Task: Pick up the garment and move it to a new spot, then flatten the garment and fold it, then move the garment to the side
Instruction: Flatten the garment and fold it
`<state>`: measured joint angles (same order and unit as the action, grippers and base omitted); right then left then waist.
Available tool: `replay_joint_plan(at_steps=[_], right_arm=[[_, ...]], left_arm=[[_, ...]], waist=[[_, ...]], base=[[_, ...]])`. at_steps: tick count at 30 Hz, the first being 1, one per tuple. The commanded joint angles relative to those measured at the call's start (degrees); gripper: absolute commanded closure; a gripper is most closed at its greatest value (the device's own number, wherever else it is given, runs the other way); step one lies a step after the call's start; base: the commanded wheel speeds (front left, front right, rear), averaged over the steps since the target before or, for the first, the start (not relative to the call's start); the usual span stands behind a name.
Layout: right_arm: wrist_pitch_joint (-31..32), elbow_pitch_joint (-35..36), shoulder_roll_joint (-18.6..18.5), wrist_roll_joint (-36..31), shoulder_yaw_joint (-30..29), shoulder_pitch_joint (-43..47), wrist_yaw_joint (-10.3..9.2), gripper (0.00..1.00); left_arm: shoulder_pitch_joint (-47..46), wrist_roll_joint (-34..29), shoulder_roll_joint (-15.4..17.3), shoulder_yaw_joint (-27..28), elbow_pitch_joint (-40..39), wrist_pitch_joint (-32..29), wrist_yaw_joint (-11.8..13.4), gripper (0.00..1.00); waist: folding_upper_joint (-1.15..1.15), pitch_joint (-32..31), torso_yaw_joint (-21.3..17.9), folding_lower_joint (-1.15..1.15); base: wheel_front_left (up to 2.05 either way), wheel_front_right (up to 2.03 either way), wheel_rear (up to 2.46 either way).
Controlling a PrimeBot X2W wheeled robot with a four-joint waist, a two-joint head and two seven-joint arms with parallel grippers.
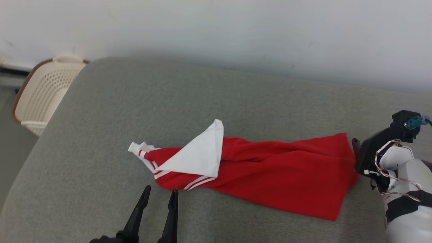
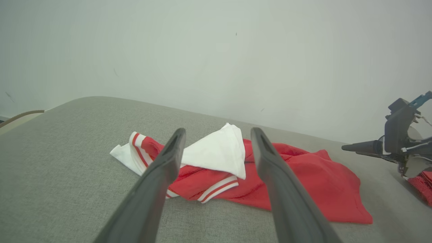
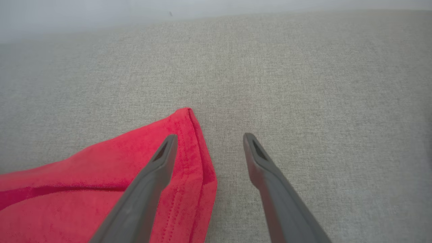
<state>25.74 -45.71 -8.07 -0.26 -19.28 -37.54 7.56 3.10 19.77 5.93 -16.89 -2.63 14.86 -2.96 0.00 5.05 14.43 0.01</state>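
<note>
A red garment (image 1: 270, 168) with a white folded-over panel and white-striped trim lies loosely bunched across the middle of the grey padded surface (image 1: 202, 94). My left gripper (image 1: 160, 192) stands open just in front of its striped left end, apart from the cloth. In the left wrist view, the garment (image 2: 303, 182) lies beyond that gripper (image 2: 218, 131), with nothing between the fingers. My right gripper (image 3: 210, 137) is open over the garment's right hem corner (image 3: 84, 189), one finger above the red cloth and the other above bare surface. In the head view it (image 1: 355, 146) sits at the right edge.
A cream perforated basket (image 1: 44, 91) stands on the floor off the surface's far left corner. A pale wall (image 1: 236, 30) runs behind the surface. Bare grey padding lies behind and in front of the garment.
</note>
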Motion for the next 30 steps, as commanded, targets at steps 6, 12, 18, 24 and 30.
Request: replay_joint_plan(at_steps=[6,12,18,24,30], right_arm=[[0.2,-5.9,-1.4,-3.4,-0.5,-3.8,-0.13,0.00],[2.2,-11.0,-2.4,-6.1,-4.2,-3.5,-0.13,0.17],[-3.4,-10.9,-0.4,-6.2,-2.8,-3.9,-0.10,1.00],[-14.4,-4.4,1.6,1.6,5.7,-2.0,-0.12,1.00],[-15.4,10.0,0.8,10.1,13.9,7.9,-0.12,1.00]], left_arm=[[-1.6,1.1,-0.5,0.0,1.6,0.4,-1.1,0.00],[-2.2,1.3,-0.7,0.5,2.8,0.4,-1.8,0.00],[-2.2,1.4,-0.9,1.2,3.8,0.4,-2.4,0.00],[-1.2,1.2,-0.7,1.9,4.7,0.4,-2.4,0.00],[0.3,1.4,-0.4,3.1,4.4,0.4,-1.9,0.00]], waist=[[0.00,6.3,6.1,-0.01],[0.00,6.6,6.0,-0.01],[0.00,5.0,4.8,-0.01],[0.00,1.3,2.7,-0.01],[0.00,-1.8,-0.5,-0.01]], base=[[0.00,0.00,0.00],[0.00,0.00,0.00],[0.00,0.00,0.00],[0.00,0.00,0.00],[0.00,0.00,0.00]])
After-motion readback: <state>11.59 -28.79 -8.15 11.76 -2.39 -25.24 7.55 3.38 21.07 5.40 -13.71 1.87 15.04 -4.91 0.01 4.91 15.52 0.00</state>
